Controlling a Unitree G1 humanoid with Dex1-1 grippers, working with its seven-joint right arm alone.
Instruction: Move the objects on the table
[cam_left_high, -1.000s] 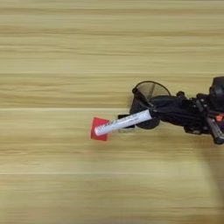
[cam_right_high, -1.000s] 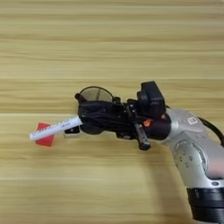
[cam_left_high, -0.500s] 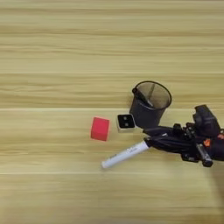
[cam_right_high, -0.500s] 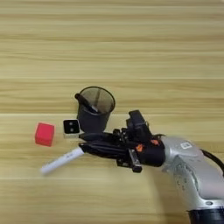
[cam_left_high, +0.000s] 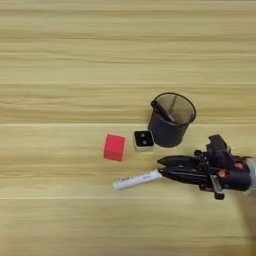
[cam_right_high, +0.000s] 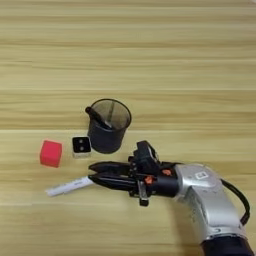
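Note:
A dark see-through pen cup stands upright on the table, with a slim all-black marker leaning inside it. A white-barrelled marker is held above the wood in front of the cup, pointing left. Its right end sits between the fingertips of my right gripper, and its cap end is hidden there. The gripper comes in from the right, low over the table, and is closed. Its two black fingers are shut on the marker.
A small red cube and a small white block with a two-dot black top sit just left of the cup. The silver forearm runs to the bottom right corner.
The gripper lowered the white marker toward the table. The marker has tilted down, and the fingers have stayed shut.

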